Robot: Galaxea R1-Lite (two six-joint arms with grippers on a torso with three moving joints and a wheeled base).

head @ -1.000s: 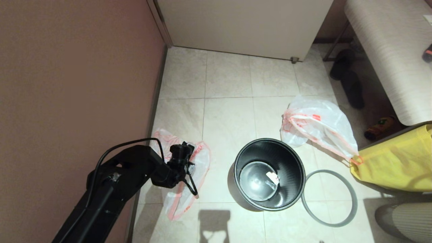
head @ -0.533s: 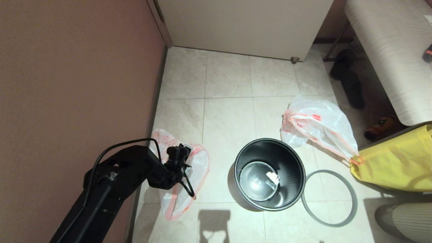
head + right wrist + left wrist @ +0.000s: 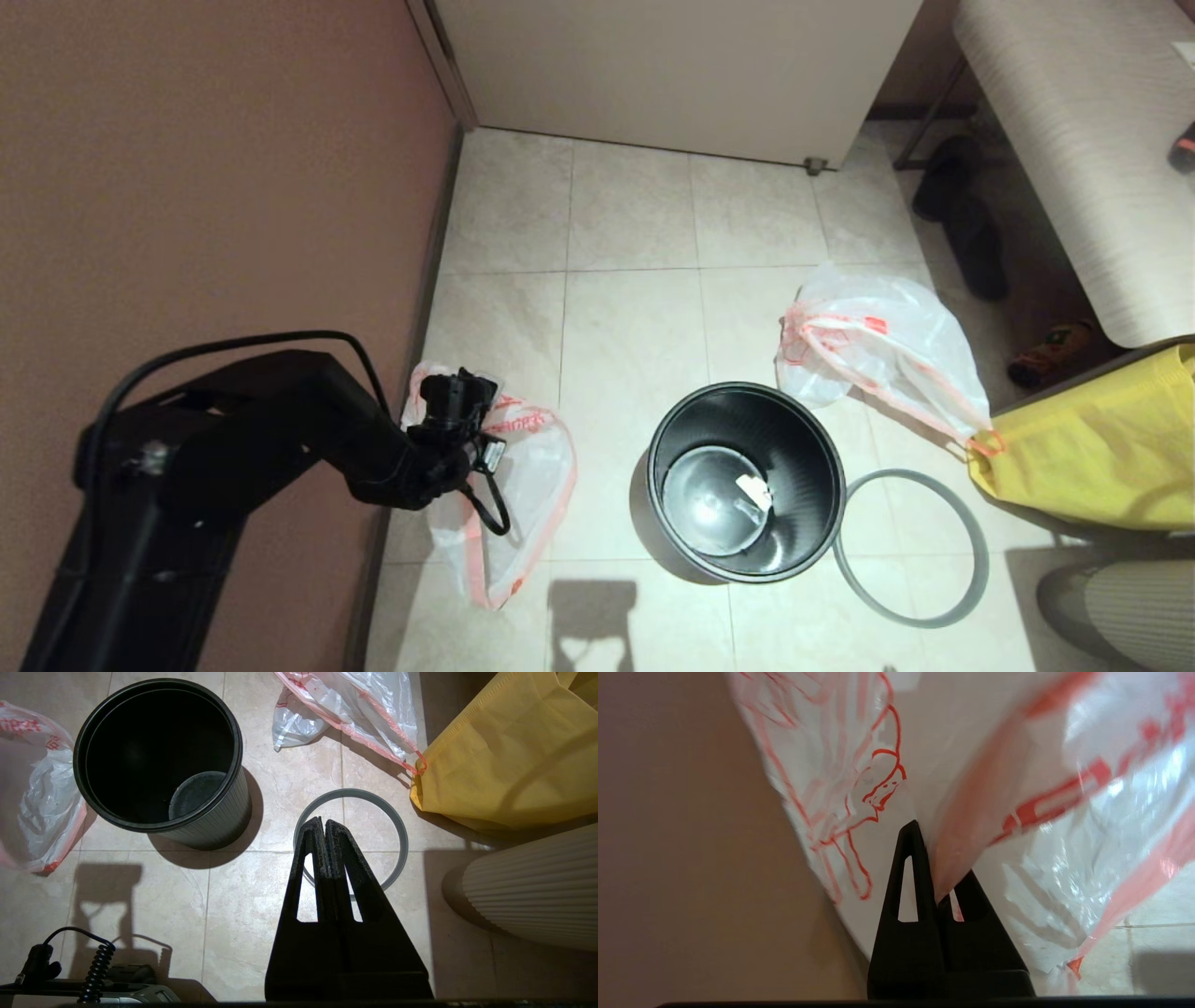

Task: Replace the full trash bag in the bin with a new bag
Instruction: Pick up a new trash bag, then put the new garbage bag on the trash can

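The tiled floor (image 3: 625, 215) carries all task items; a brown wall (image 3: 205, 187) bounds it on the robot's left. A yellow fabric bag (image 3: 1102, 448) stands at the far right.

The bin (image 3: 742, 387) stands upright near the centre of the floor, with no bag fitted and its glossy black inside exposed. Its grey hoop (image 3: 350, 792) lies flat on the floor just beside the bin, on the right.

The full trash bag (image 3: 896, 350) lies on the floor beyond the bin and to the right. Its pink-red drawstring reaches to the yellow fabric bag.

The new bag (image 3: 532, 476) is left of the bin, close to the wall. Its upper part is raised; its lower end trails on the tiles.

The left gripper (image 3: 455, 399) is at the top of the new bag. Its jaws are clenched on the pink-red hem, with the red line print visible beside them.

The right gripper (image 3: 323, 823) hangs parked above the hoop, jaws closed on nothing.
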